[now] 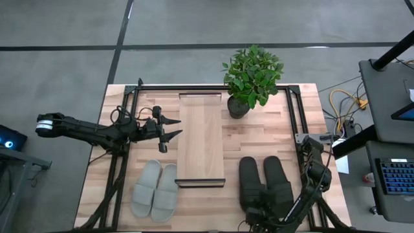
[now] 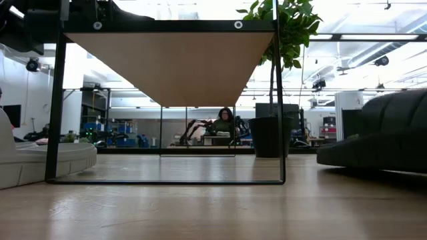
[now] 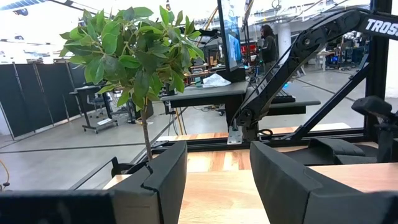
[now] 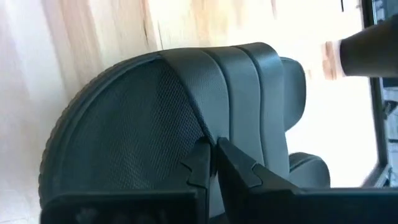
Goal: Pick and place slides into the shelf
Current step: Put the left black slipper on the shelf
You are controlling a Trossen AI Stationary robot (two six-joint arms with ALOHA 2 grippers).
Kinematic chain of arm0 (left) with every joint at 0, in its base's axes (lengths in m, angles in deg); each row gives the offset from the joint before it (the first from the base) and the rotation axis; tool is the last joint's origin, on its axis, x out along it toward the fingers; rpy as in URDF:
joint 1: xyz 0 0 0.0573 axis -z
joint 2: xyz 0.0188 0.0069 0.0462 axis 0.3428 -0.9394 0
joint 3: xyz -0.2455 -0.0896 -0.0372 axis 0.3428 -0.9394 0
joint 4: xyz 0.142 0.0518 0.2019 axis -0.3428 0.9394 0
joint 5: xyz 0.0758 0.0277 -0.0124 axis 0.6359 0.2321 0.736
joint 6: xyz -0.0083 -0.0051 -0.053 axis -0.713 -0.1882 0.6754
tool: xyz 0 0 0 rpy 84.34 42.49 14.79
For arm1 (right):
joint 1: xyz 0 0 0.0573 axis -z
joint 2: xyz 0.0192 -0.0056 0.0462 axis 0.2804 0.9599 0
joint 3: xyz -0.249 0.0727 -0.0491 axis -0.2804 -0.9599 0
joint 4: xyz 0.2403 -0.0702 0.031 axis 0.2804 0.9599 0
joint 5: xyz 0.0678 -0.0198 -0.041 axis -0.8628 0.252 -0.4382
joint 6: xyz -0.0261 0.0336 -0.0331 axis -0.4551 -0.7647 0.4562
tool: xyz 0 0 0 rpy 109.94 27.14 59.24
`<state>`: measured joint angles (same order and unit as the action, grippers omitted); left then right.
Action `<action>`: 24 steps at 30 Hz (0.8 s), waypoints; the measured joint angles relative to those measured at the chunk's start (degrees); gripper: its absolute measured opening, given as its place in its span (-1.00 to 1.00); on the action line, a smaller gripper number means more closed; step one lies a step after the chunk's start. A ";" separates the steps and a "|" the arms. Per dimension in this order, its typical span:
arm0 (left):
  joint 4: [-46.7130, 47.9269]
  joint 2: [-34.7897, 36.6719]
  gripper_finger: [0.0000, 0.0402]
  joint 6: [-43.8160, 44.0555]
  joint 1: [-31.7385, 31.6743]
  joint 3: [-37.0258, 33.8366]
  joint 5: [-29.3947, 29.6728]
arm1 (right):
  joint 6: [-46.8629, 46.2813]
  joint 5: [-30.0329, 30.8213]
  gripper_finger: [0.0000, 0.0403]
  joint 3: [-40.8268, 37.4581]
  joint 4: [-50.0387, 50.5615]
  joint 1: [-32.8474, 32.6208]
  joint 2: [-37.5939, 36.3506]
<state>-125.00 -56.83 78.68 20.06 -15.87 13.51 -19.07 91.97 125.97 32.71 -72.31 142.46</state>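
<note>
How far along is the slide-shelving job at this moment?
Done: nothing; the long wooden-topped shelf carries no slides. In hand: the right gripper is shut at the strap of a dark rubber slide that lies on the table. Left: both dark slides and the pale grey pair. The left gripper waits, open, beside the shelf.

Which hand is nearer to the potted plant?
Left. The left hand hovers by the shelf's left edge, across it from the potted plant; the right hand is at the black slides' straps.

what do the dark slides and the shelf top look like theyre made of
Dark slides: likely moulded rubber or foam, matte, with a fine dotted footbed and ribbed edge. Shelf top: light wood plank, smooth, grain lines visible; it could be a veneer.
</note>
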 joint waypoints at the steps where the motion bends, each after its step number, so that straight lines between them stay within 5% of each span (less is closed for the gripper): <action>1: -0.02 0.00 -0.19 -0.02 0.00 0.00 0.00 | 0.00 0.24 -0.95 0.08 -0.03 0.00 -0.27; 24: 0.03 0.00 -0.19 0.00 0.01 -0.07 -0.02 | 2.75 3.61 -0.95 0.01 -0.02 0.07 -10.23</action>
<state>-124.98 -56.83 78.68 20.08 -15.93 13.49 -16.32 95.59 125.98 32.68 -72.25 132.23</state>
